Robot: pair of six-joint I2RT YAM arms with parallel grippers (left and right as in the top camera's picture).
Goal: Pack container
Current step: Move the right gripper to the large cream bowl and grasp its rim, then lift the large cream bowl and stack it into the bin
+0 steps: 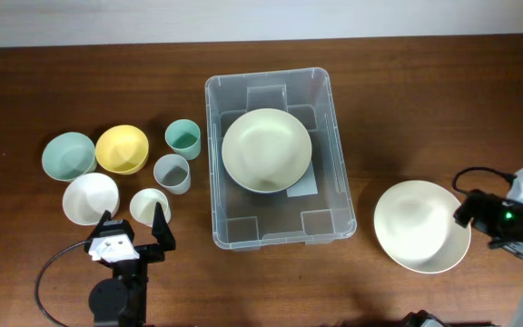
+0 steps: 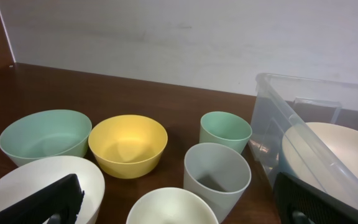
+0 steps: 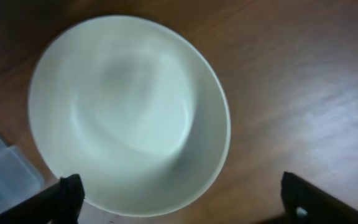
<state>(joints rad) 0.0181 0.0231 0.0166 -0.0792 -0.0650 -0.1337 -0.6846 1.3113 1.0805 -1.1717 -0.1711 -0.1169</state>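
The clear plastic container (image 1: 334, 118) stands mid-table with a large cream bowl (image 1: 267, 150) inside it. The container also shows at the right of the left wrist view (image 2: 272, 118). A large white bowl (image 1: 422, 225) sits on the table to its right and fills the right wrist view (image 3: 129, 112). My right gripper (image 1: 481, 225) is open and empty at that bowl's right edge, with its fingers (image 3: 185, 202) spread wide over the rim. My left gripper (image 1: 134, 221) is open and empty just in front of a small cream bowl (image 1: 149, 205), which lies between its fingers (image 2: 179, 211).
Left of the container stand a pale green bowl (image 1: 68, 154), a yellow bowl (image 1: 122, 148), a green cup (image 1: 182, 138), a grey cup (image 1: 172, 173) and a white bowl (image 1: 91, 197). A white wall runs along the back.
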